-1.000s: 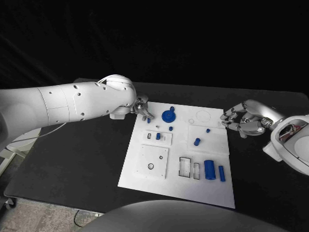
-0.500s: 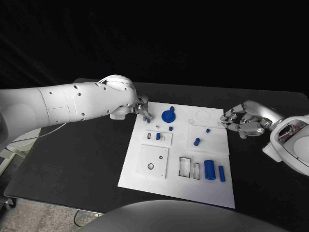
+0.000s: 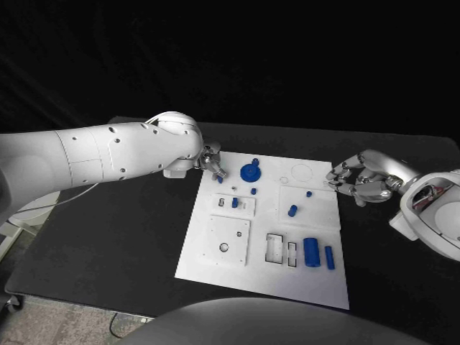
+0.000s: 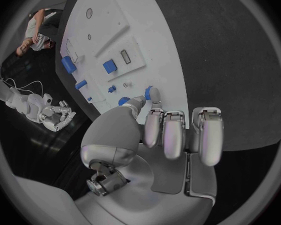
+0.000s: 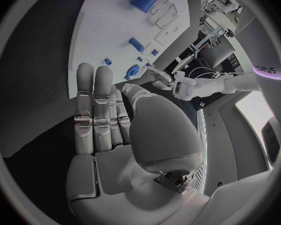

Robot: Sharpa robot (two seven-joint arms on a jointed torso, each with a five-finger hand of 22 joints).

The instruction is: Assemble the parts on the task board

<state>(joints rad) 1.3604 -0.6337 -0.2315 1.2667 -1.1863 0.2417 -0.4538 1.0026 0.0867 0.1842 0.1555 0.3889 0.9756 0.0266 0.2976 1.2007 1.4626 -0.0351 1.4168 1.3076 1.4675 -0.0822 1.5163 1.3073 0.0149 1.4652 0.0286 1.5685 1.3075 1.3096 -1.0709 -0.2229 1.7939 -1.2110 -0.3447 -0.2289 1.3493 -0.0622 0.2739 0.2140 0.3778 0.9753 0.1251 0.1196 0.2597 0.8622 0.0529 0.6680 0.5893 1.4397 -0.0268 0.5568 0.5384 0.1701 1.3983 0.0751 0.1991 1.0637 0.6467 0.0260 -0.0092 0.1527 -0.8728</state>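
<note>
Fingers of the left hand pinch a small blue peg at the far left corner of the white board; we see the peg's tip showing between thumb and fingertip in the left wrist view. Fingers of the right hand lie straight and side by side, thumb apart, holding nothing; that hand hovers just off the board's right edge, over the black worktop.

We judge the step in hand to be seating this peg in a hole near the board's far left corner. To do it well, we advise keeping the peg upright, lining it over the hole before pressing, and lowering gently, so it does not jam or skid across the plate. Release should wait until the peg stands by itself.

On the board, the blue round disc lies just right of the left fingers, near but apart. A small blue block sits in the raised plate below them. The large blue cylinder and a slimmer blue bar lie at the near right, well apart from both hands. We cannot tell from these views which hole the peg is meant for.
</note>
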